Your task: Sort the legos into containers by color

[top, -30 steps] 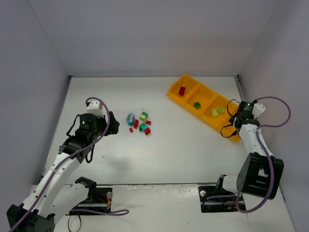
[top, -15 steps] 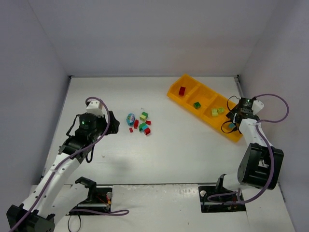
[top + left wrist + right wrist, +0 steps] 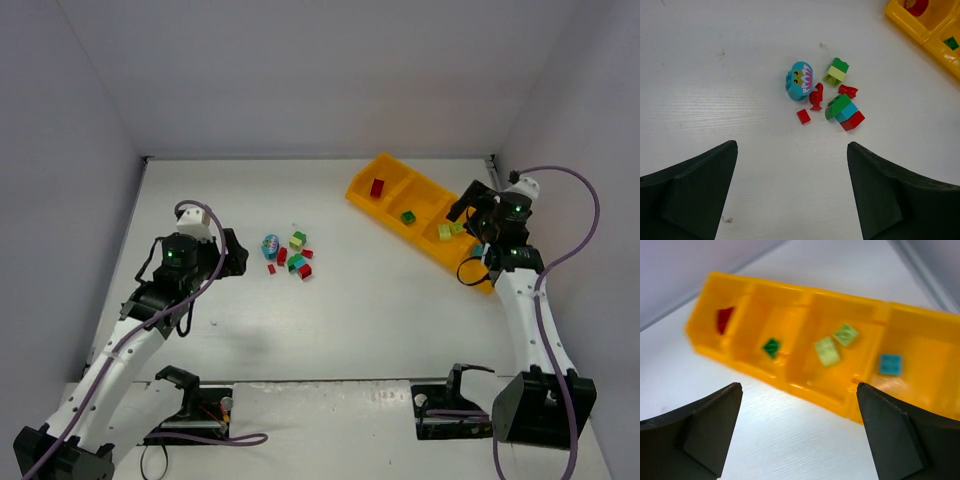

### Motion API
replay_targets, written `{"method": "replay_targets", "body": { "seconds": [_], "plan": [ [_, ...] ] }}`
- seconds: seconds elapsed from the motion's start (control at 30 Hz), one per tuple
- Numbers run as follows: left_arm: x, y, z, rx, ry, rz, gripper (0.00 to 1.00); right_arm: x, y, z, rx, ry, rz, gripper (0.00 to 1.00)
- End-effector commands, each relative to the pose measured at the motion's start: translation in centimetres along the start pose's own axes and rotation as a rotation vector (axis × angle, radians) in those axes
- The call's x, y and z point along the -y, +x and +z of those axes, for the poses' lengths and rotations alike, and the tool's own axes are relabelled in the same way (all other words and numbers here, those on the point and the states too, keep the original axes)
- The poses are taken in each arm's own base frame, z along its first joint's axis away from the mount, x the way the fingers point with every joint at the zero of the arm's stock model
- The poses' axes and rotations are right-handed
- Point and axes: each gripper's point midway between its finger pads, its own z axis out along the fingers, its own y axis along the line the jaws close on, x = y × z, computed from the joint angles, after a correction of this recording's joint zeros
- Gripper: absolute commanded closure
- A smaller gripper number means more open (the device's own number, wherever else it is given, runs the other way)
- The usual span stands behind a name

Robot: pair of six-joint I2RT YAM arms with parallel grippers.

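Sorting stands partly done: the long orange-yellow plastic tray (image 3: 805, 390) holds a red brick (image 3: 724, 320), a dark green brick (image 3: 771, 347), two pale yellow-green bricks (image 3: 827, 351) and a teal-blue brick (image 3: 890, 364), one colour per compartment. A cluster of mixed plastic bricks (image 3: 846, 112) lies unsorted on the white bench (image 3: 715, 100). The left hand (image 3: 791, 150) and the right hand (image 3: 799, 387) both hang open and empty.

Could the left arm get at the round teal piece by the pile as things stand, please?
Probably yes: the left tool stands open facing the round teal piece, with only bare table between them.
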Motion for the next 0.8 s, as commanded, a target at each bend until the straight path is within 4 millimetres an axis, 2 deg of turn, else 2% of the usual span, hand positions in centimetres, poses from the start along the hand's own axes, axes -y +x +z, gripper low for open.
{"method": "replay_targets", "body": {
  "seconds": [0.0, 0.03, 0.1, 0.13, 0.17, 0.23, 0.27, 0.3, 0.47, 0.77],
  "plan": [
    [0.7, -2.4, -0.3, 0.094, 0.029, -0.009, 0.16, -5.6, -2.1, -2.5, 0.085, -0.273, -0.136, 0.04],
    [0.6, -2.5, -0.4, 0.1, 0.026, -0.013, 0.14, -6.8, -0.9, -3.1, 0.071, -0.349, -0.154, 0.04],
    [0.6, -2.3, -0.3, 0.1, 0.025, -0.025, 0.09, -7.8, 0.1, -3.6, 0.056, -0.423, -0.152, 0.03],
    [0.6, -2.4, -0.4, 0.105, 0.027, -0.029, 0.07, -8.7, 0.1, -4.3, 0.061, -0.482, -0.136, 0.02],
    [0.6, -2.6, -0.6, 0.114, 0.029, -0.031, 0.04, -8.9, 0.7, -4.5, 0.051, -0.503, -0.118, 0.0],
    [0.2, -2.7, -0.6, 0.129, 0.006, -0.037, 0.03, -9.8, 0.7, -5.5, 0.059, -0.563, -0.088, 0.0],
    [0.1, -2.8, -0.7, 0.138, 0.002, -0.037, 0.03, -10.5, 2.0, -6.2, 0.025, -0.638, -0.106, 0.0],
    [0.0, -3.1, -0.8, 0.148, -0.003, -0.039, 0.03, -11.0, 2.0, -6.8, 0.038, -0.675, -0.126, 0.0],
    [0.1, -3.4, -1.0, 0.167, 0.009, -0.044, 0.03, -11.3, 3.4, -7.4, 0.044, -0.692, -0.172, 0.0],
    [0.1, -3.7, -1.4, 0.184, 0.01, -0.045, 0.03, -11.2, 2.2, -7.7, 0.129, -0.664, -0.252, 0.0]
  ]
}}
